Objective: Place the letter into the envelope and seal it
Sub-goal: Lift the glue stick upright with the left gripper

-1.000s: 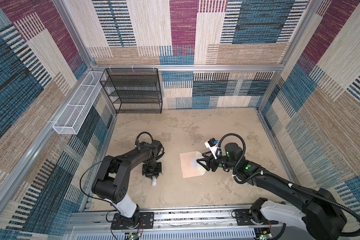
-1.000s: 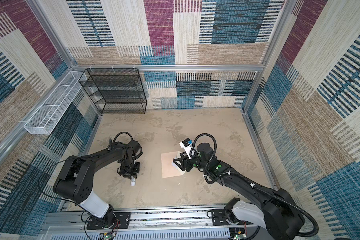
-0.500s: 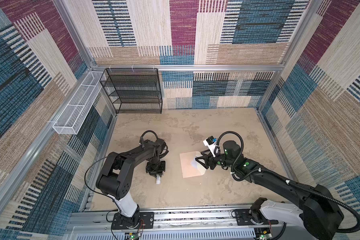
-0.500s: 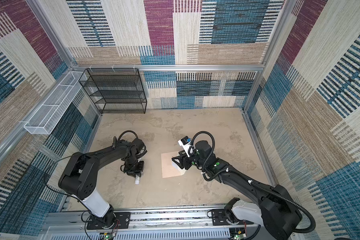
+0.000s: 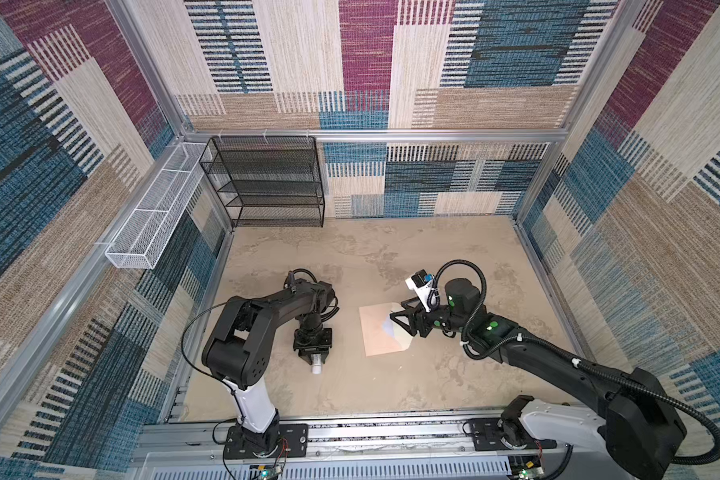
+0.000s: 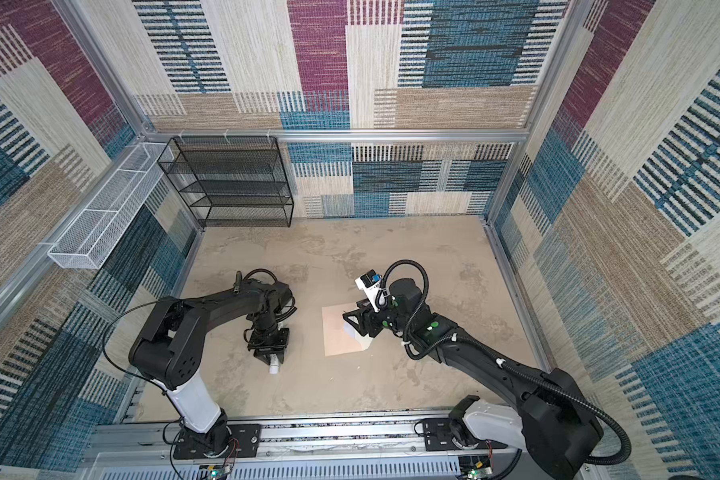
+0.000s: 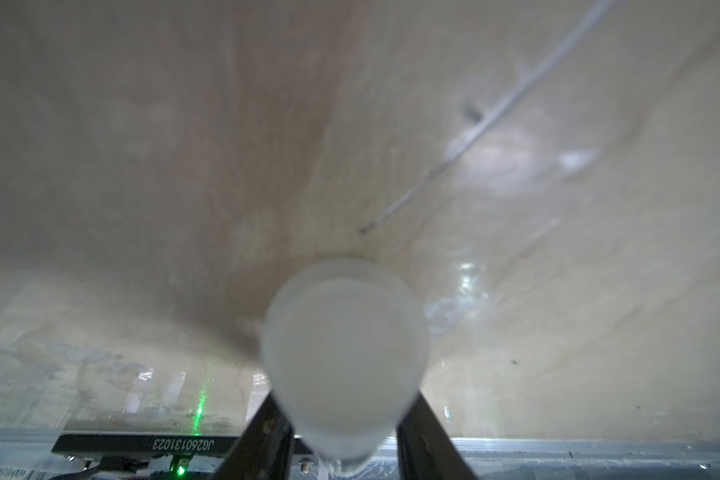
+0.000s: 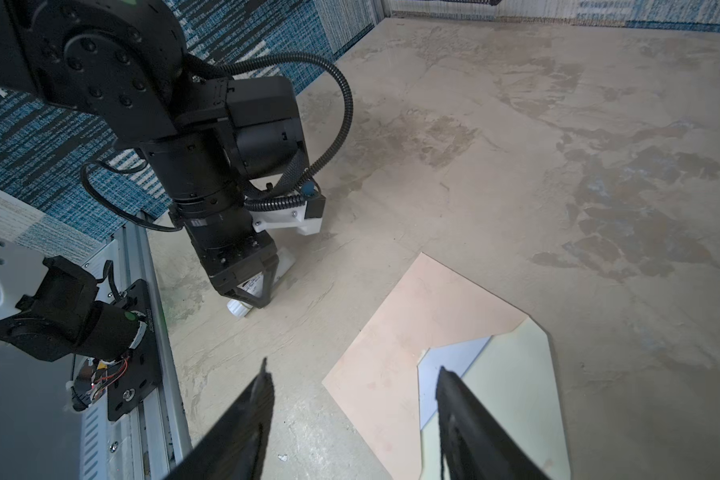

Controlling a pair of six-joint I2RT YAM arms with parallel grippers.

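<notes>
Right claw released over envelope flap edge; left claw astride tube, grip unclear; open floor between.

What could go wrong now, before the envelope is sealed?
1. Part of the letter shows at the mouth of the envelope; the flap might crease it.
2. The right gripper hangs open by the flap; a push could slide the envelope on the table.
3. The white tube inside the left gripper may roll away.

Peach envelope, cream flap unfolded, letter peeking out, right gripper spread wide above
</notes>
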